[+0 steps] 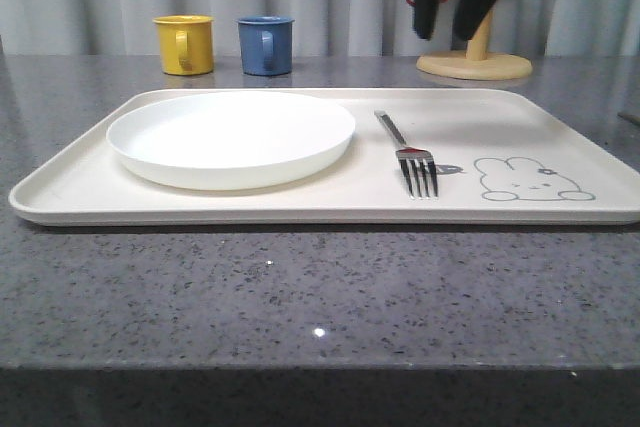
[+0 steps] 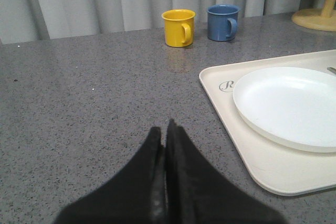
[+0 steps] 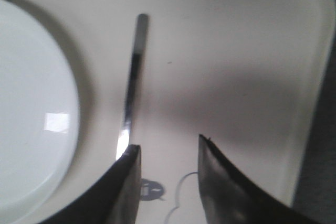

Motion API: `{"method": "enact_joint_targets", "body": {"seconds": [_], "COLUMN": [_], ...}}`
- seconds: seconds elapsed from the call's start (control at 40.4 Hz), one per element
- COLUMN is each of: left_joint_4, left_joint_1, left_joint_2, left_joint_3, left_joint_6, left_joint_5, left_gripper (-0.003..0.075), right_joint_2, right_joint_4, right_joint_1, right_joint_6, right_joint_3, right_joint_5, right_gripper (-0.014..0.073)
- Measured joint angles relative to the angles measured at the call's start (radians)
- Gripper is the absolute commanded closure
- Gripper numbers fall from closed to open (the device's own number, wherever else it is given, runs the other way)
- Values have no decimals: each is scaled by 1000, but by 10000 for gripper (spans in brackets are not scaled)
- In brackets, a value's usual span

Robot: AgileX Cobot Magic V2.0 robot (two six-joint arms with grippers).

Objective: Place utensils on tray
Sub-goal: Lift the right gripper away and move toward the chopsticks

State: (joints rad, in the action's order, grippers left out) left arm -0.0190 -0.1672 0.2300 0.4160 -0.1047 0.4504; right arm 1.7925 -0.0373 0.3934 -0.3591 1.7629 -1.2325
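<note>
Shallow round white plate [image 1: 231,136] and shiny silver four-tined metal fork [image 1: 409,155] lie on the large cream rectangular tray [image 1: 330,205]
Plate on the tray's left half; fork just beside it, apart, tines toward the camera, near the grey rabbit drawing [image 1: 532,179]. Right gripper [image 3: 169,153] above the tray, fingers parted, holding nothing. Left gripper [image 2: 165,129] over the grey speckled countertop [image 2: 94,103], fingers pressed together, empty

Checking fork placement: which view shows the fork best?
Front view: the whole fork lies on the tray, right of the plate. Right wrist shows its handle, tines hidden behind the right gripper.
</note>
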Motion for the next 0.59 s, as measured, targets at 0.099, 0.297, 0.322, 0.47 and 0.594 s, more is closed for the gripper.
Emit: {"method": "enact_joint_targets", "body": {"seconds": [0.099,0.297,0.322,0.47,0.594], "left_joint_4": [0,0,0,0,0], "left_joint_1": [0,0,0,0,0], "left_joint_2": [0,0,0,0,0], "left_joint_3": [0,0,0,0,0], "left_joint_6": [0,0,0,0,0], "left_joint_5": [0,0,0,0,0], "left_gripper": [738,738,738,738,738], "right_joint_2": [-27,-150,-165,-254,-283], "right_joint_4": [0,4,4,19,55], "right_joint_1": [-73,-241,-263,-406,-480], "right_joint_6": [66,162,172,270,339], "right_joint_3": [-5,-96,-110,-236,-339], "right_joint_5": [0,-2,-2,-8,-10], "right_gripper": [294,294,294,294,294]}}
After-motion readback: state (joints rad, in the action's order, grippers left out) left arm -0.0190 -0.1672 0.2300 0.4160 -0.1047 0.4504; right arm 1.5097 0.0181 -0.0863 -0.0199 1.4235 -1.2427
